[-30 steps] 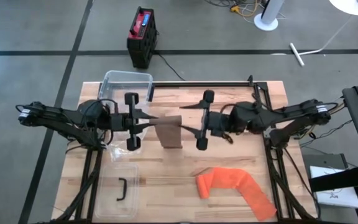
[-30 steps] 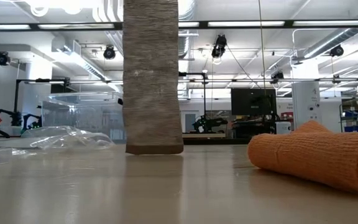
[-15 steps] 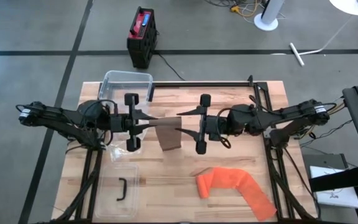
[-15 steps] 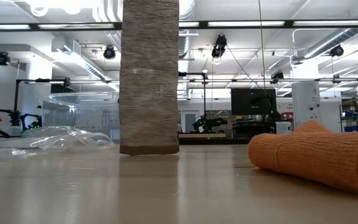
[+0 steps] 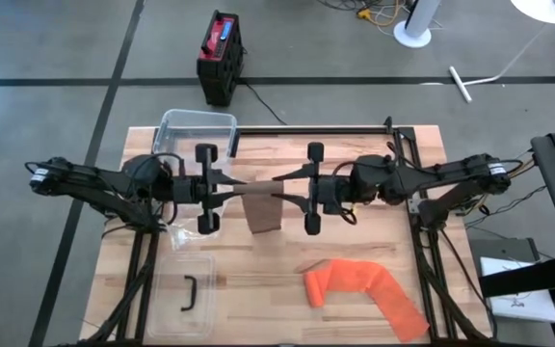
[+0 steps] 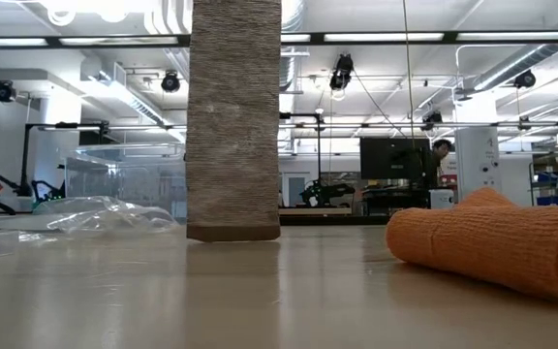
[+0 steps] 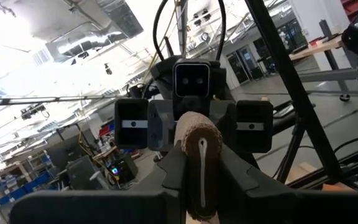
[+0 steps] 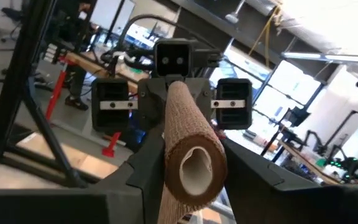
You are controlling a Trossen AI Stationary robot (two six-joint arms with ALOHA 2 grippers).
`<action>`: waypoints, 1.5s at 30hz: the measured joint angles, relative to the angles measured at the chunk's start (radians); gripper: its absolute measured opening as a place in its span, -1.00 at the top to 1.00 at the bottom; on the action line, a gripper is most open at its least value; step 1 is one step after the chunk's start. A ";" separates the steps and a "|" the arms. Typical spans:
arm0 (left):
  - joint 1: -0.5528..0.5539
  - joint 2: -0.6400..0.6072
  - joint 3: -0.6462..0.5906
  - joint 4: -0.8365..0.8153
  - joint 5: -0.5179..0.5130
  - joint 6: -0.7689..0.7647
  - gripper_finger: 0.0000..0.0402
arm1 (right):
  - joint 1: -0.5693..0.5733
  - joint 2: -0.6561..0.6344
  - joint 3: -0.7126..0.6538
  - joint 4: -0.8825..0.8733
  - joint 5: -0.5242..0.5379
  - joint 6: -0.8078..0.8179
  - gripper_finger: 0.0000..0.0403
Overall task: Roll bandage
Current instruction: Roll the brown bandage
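Left gripper: I keep it squeezed tight on the brown bandage roll's left end.
Brown bandage: held up between both arms, tail hanging to the table.
Right gripper: fingers hug the roll's right end; I'd turn slowly, keeping the tail straight.
Clear box: behind the roll, looks empty.
Orange bandage: in front, loose.

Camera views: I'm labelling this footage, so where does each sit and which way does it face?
High: overhead, straight down on the table; both arms show, left hand and right hand at the brown bandage.
Low: table height, level across; no arm, only the brown bandage hanging.
Left wrist: on that arm, facing the right arm; own hand shows.
Right wrist: mirrored, facing the left arm.
Shared: all four show the brown bandage.
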 joint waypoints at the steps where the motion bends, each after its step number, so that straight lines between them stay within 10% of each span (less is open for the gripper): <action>1: 0.000 0.002 0.002 0.000 0.000 -0.009 0.80 | -0.003 0.000 0.004 -0.016 -0.009 0.003 0.29; 27: 0.000 0.038 0.013 0.038 0.009 -0.136 0.80 | -0.012 -0.003 0.006 -0.032 -0.163 0.017 0.13; 37: 0.000 0.038 0.012 0.047 0.005 -0.141 0.80 | -0.014 -0.004 0.008 -0.028 -0.161 0.014 0.81; 45: 0.001 0.000 0.011 -0.012 -0.033 -0.271 0.44 | -0.012 -0.017 0.008 -0.041 -0.160 -0.081 0.82</action>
